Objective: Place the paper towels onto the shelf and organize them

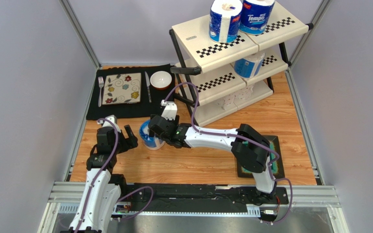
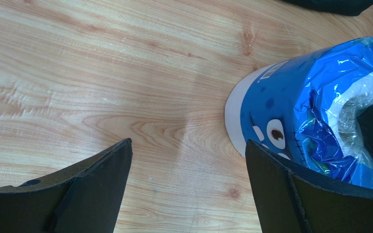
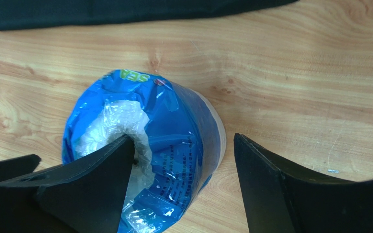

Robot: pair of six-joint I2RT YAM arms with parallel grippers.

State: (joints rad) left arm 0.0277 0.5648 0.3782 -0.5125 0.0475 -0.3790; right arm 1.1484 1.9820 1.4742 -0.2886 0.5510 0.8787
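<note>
Blue-wrapped white paper towel roll [image 3: 181,116] stands core-up on the wooden counter [image 3: 310,73]; right claw [image 3: 183,141] straddles its wall, parted, unclamped; left claw [image 2: 188,145] gapes just beside.

far right corner of desk [image 1: 198,162]: three-tier cream plastic shelf [image 1: 198,36] | its top tier: two blue-wrapped paper towel rolls [image 1: 225,22] | desk's middle-left, before black cloth mat [image 1: 125,112]: another wrapped roll [image 1: 146,138]

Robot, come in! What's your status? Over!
Left gripper open, empty, beside blue roll. Right gripper open, one finger in its core. Nothing blocking shelf.
</note>
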